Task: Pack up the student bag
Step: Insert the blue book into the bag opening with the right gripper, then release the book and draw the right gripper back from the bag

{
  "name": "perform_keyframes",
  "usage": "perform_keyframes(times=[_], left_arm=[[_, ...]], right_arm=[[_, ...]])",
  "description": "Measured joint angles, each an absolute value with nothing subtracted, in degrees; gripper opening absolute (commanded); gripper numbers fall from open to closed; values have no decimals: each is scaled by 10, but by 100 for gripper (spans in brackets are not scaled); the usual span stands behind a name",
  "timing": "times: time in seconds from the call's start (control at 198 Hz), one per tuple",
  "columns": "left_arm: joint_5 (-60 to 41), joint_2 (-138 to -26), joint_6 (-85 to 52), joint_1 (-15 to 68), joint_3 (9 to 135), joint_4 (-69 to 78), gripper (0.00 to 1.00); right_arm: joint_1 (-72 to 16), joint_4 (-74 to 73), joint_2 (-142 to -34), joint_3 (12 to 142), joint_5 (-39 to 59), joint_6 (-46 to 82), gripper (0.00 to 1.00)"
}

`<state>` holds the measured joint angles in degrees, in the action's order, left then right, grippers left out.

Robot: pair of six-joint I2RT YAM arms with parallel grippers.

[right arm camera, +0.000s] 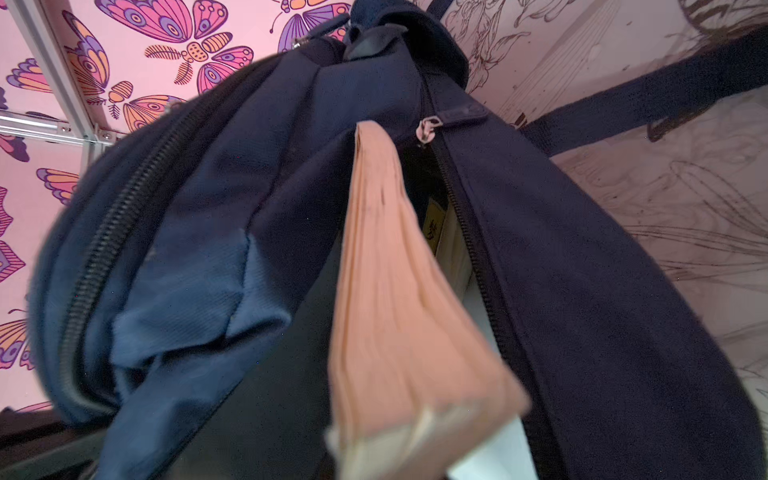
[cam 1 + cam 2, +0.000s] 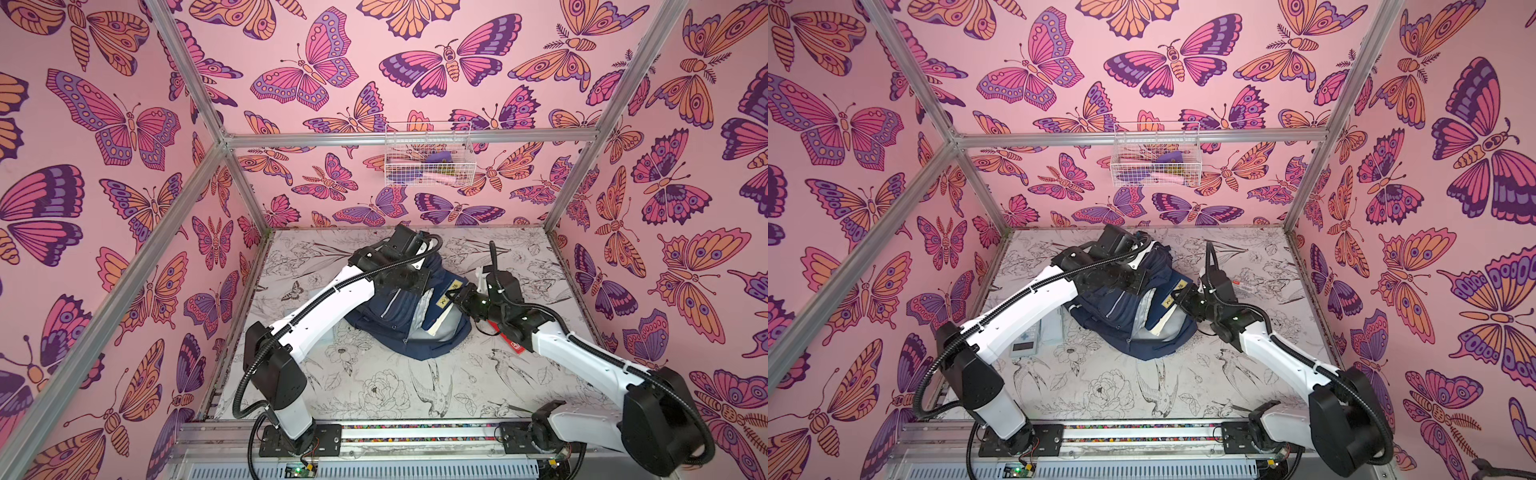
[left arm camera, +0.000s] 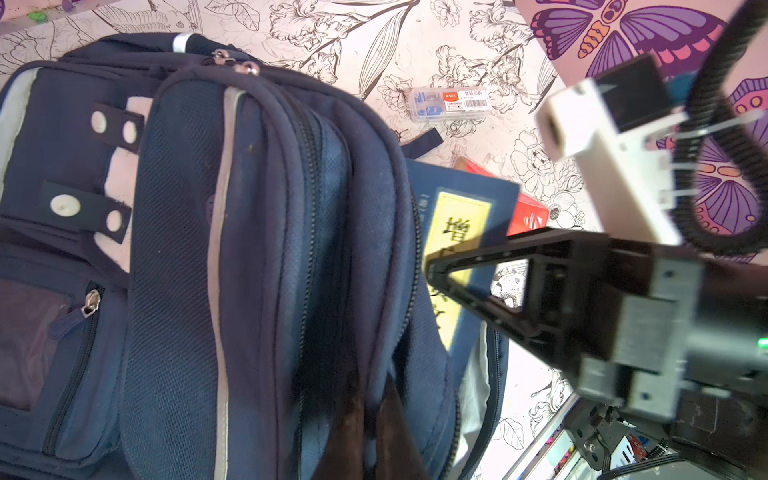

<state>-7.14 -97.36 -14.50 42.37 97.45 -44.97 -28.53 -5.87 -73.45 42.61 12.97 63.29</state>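
The student bag (image 2: pixel 399 320) lay with its open mouth toward the right gripper (image 3: pixel 432 268), clamped on a navy book (image 3: pixel 469 191) half inside it. The left gripper (image 3: pixel 370 390), closed tight, pinched the bag's top

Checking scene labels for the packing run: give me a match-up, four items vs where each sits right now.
Items: 1 book; 2 flat packet; 3 small case; 4 wire basket.
Places: A hung on the back rail; B red, on the table under the right arm; C partway into the student bag, pinched by the right end effector; D see-through, on the table farther back.
Pairs: 1-C, 2-B, 3-D, 4-A.
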Motion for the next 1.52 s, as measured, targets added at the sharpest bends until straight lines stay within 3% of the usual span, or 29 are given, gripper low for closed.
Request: perform_keyframes(times=[0.409, 0.702, 0.823, 0.909, 1.066, 1.343, 1.515], left_arm=[[-81, -974, -145, 419, 970, -449, 0], [-97, -972, -147, 419, 957, -439, 0], [-99, -968, -146, 419, 944, -430, 0], [-102, -962, -147, 418, 933, -423, 0], [-110, -959, -149, 414, 923, -415, 0], [-136, -960, -169, 406, 910, -401, 0], [-152, -969, -184, 404, 905, -387, 0]], right_arm=[[-361, -142, -886, 469, 113, 675, 0], [-365, -136, -958, 520, 115, 675, 0], [-364, -120, -954, 520, 107, 673, 16], [-362, -100, -947, 518, 102, 668, 38], [-352, -52, -907, 489, 90, 649, 51], [-345, 90, -753, 475, 51, 568, 60], [-345, 169, -700, 475, 38, 512, 51]])
